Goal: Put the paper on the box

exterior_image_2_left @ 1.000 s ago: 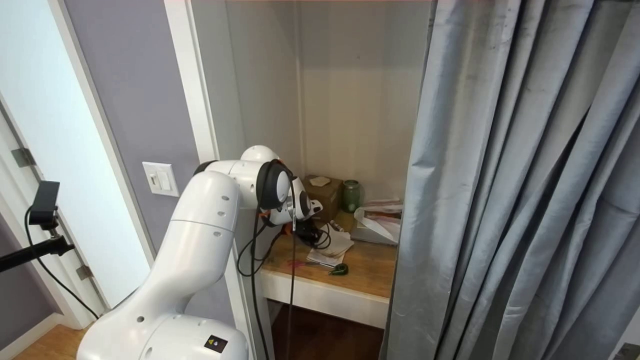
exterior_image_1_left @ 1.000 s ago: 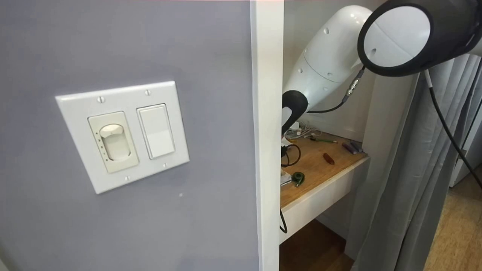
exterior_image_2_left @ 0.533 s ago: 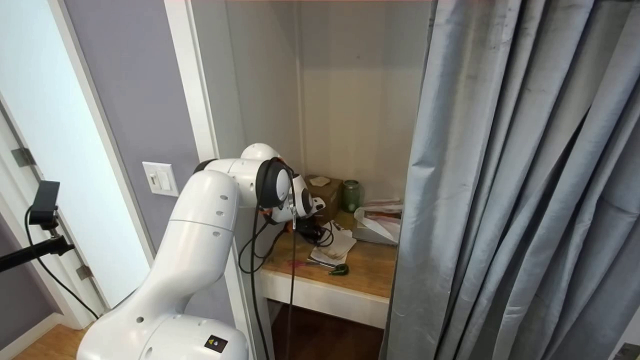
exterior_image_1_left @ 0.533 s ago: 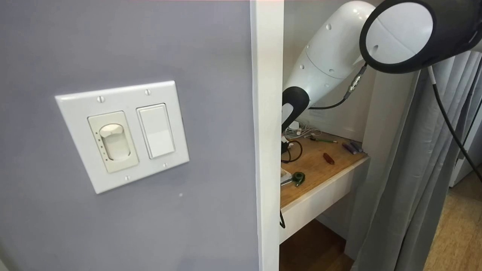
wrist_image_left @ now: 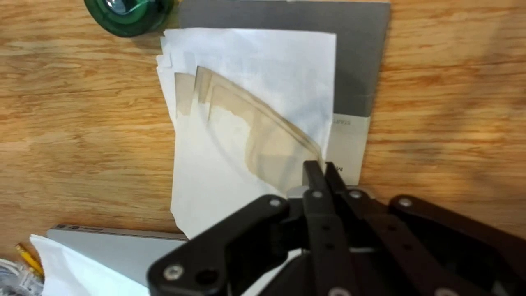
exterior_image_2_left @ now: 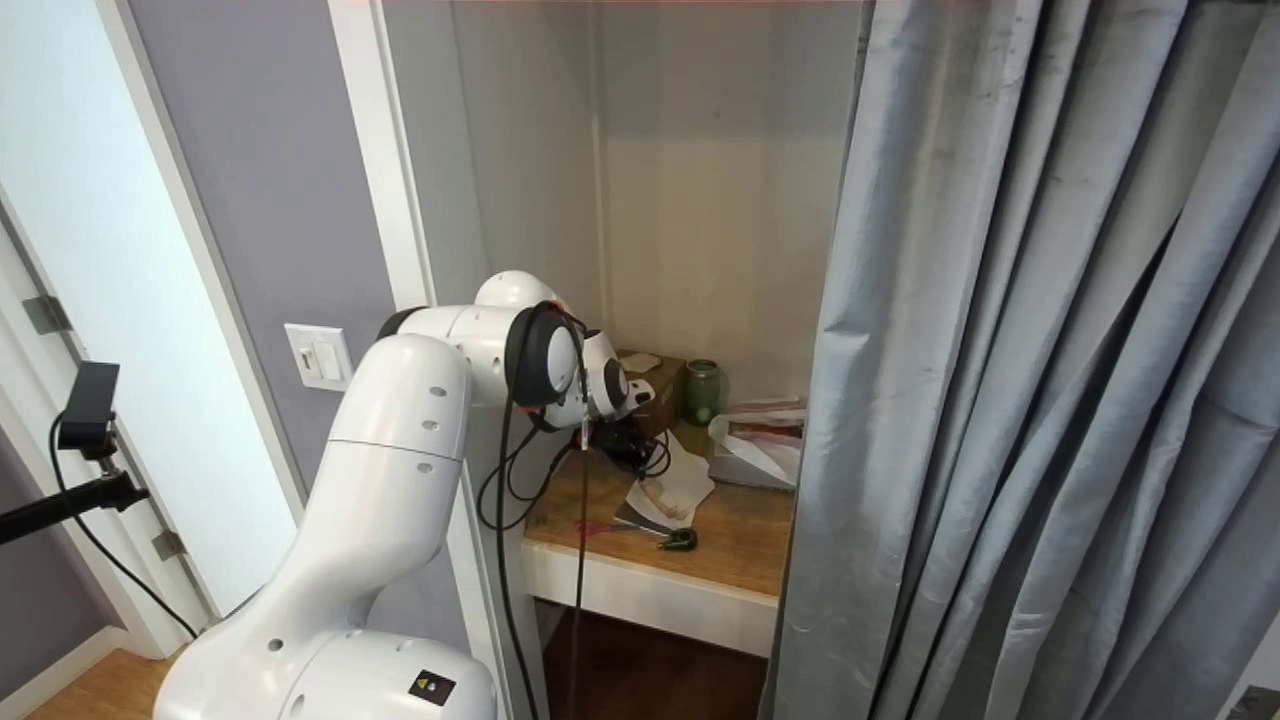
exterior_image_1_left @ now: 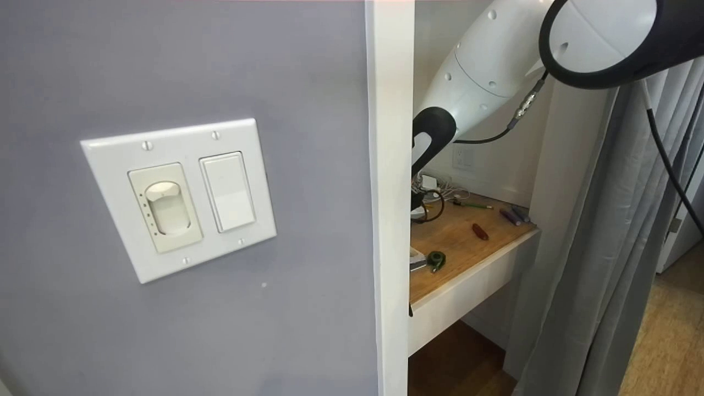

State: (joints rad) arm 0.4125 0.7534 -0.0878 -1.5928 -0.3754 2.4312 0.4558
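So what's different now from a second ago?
The arm has gone up. In an exterior view, the papers slid a little right, showing more of the grey flat thing under them. The gripper looks closed on the edge of the stained paper; I can't tell when it grabbed it. The box, the green jar and the light switches stayed the same.

Pretty sure the grey booklet (wrist_image_left: 357, 61) says START (wrist_image_left: 342, 122) and M (wrist_image_left: 339, 169); black sticker (exterior_image_2_left: 432, 688) on the arm (exterior_image_2_left: 340, 670) has a warning triangle (exterior_image_2_left: 425, 684).
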